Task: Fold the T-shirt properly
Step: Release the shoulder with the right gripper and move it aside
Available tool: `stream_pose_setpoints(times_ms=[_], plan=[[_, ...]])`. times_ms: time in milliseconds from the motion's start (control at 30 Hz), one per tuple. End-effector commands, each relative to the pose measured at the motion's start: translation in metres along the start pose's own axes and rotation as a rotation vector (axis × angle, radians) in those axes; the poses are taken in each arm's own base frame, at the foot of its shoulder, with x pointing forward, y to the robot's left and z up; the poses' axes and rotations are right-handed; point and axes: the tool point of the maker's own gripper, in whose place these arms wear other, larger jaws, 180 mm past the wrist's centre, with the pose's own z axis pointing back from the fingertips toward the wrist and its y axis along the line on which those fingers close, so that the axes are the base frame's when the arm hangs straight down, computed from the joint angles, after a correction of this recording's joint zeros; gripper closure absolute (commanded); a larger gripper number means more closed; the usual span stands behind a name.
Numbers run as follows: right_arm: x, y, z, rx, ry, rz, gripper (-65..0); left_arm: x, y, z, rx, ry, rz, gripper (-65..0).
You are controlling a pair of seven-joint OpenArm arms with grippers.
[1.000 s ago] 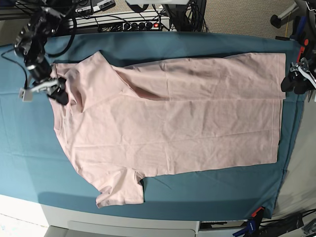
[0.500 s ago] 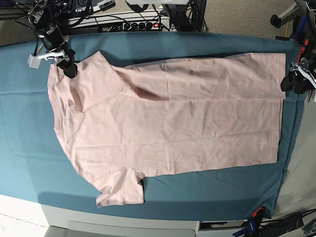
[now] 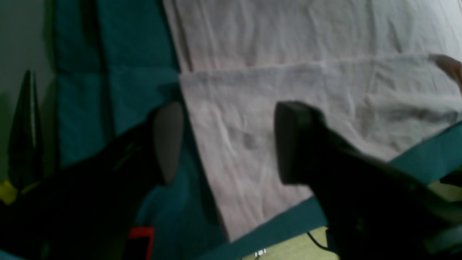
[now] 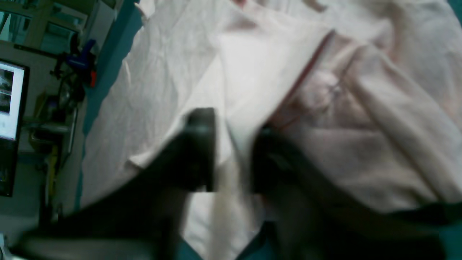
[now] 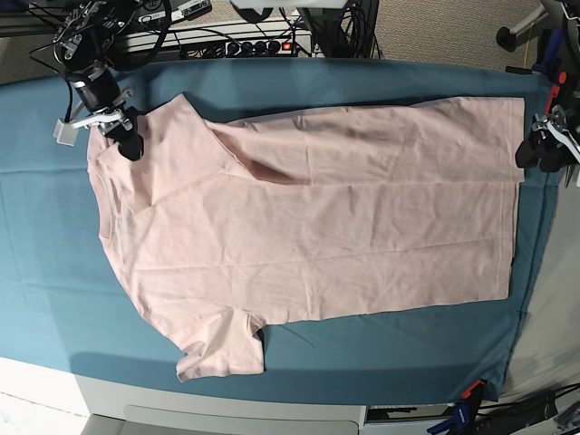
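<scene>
The T-shirt (image 5: 308, 227) lies flat across the teal tablecloth (image 5: 54, 272) on the table, collar end at scene left, hem at right, far long side already turned in, near sleeve sticking out toward the near edge. Step in hand, as I read it: getting a hold on the turned-in cloth at the far-left shoulder w/ the right end effector alone, to fold it over. Right end effector (image 4: 231, 151) is at the far-left shoulder/collar corner; its wrist cam shows the fingers drawn close w/ a ridge of pink cloth between them, so it looks pinched on the fabric, though blur makes it hard to say how firm. Left end effector (image 3: 227, 141) hangs at the hem, jaws wide apart, holding nothing, one finger over the cloth and the other over the tablecloth. Next move prob. calls for the right alone to bring that sleeve cloth toward the near side, the left staying still at the hem, w/o skewing. Base view gives the whole layout and sleeve position but hides finger gaps; wrist cams give those gaps plus the fold seam near the hem.
</scene>
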Motion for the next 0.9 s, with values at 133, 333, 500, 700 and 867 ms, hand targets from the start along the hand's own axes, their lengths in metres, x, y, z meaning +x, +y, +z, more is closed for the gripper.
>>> stream_pose_setpoints(times_ms=[133,333,500,700,867], plan=[[0.021,0.038,-0.018,0.144,-0.058,0.062,0.0,0.016,0.0,0.005,-0.003,-0.034,-0.03,-36.8],[0.031,0.085,-0.062,0.236,-0.054,0.191,0.0,0.016,0.0,0.005,-0.003,-0.034,-0.03,-36.8],[0.05,0.104,-0.089,0.207,-0.07,0.341,0.0,0.016,0.0,0.005,-0.003,-0.034,-0.03,-36.8],[0.079,0.104,-0.1,0.132,-0.132,0.427,-0.2,0.015,0.0,0.005,-0.001,-0.032,-0.032,-36.8],[0.089,0.109,-0.102,0.133,-0.164,0.442,-20.7,0.015,0.0,0.005,-0.001,-0.032,-0.032,-36.8]])
